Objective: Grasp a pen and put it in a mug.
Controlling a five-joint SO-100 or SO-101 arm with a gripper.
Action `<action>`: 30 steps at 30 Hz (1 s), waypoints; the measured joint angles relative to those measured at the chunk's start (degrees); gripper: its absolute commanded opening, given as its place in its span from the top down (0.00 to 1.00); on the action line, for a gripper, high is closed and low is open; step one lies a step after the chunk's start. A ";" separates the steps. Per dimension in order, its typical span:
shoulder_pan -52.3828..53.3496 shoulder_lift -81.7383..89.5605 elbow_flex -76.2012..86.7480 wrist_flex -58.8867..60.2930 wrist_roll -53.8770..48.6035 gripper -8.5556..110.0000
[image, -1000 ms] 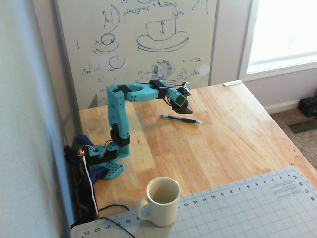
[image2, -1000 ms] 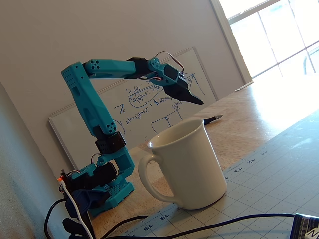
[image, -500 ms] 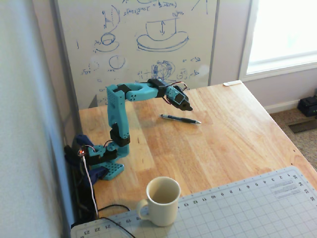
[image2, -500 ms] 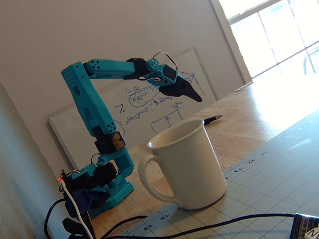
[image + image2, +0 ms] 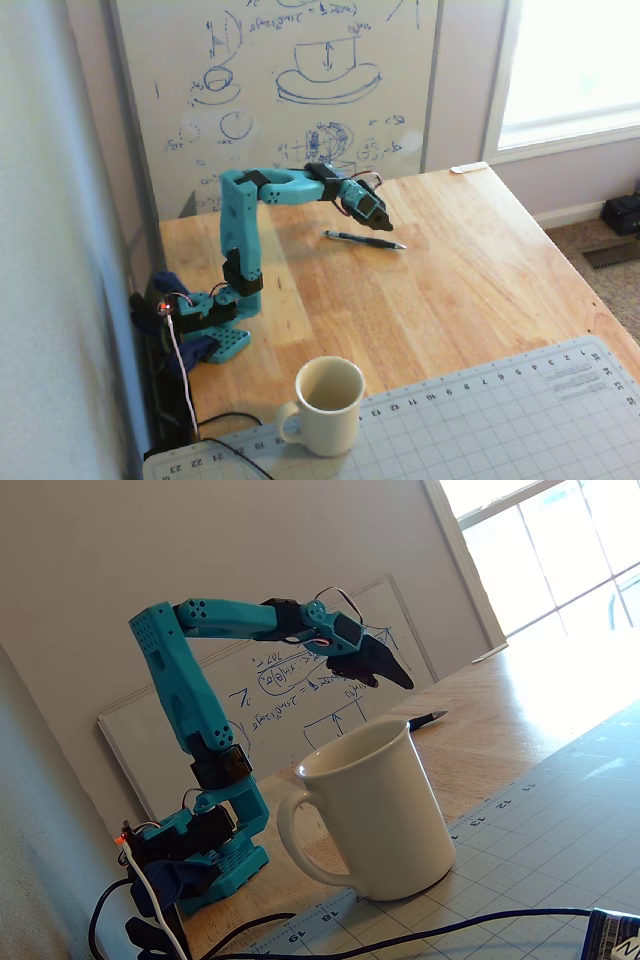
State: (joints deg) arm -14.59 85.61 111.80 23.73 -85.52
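About half open, as far as I can judge, my jaws hang empty above the table, and my gripper (image 5: 384, 223) points down and forward just behind the pen (image 5: 364, 239), close to its middle but not touching it; from the low fixed view my gripper (image 5: 400, 680) is clearly up in the air, with the pen (image 5: 426, 719) lying on the wood below it. To do this step well, I reckon I must keep my jaws open while descending, since a pen this slim gives little margin. Turning my wrist so the fingers straddle the barrel across its length, rather than along it, should help, as should coming down near the middle so it hangs balanced. It may roll or skid if one finger nudges it first, so a straight, slow descent looks wisest. The pen is slim and dark, blue-black, with a pale silvery tip pointing to the right in the high fixed view, lying flat on the wooden table (image 5: 470, 270). The mug (image 5: 326, 405) stands upright and well apart from it, near the front edge, cream-white, handle to the left, seemingly empty.
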 measured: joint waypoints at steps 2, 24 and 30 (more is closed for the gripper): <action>0.88 -1.32 -0.53 0.00 0.00 0.66; 0.88 -10.20 -1.49 0.00 -0.09 0.66; 0.88 -12.66 -2.99 -0.97 -0.53 0.66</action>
State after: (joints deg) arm -13.71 72.95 108.81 22.76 -86.04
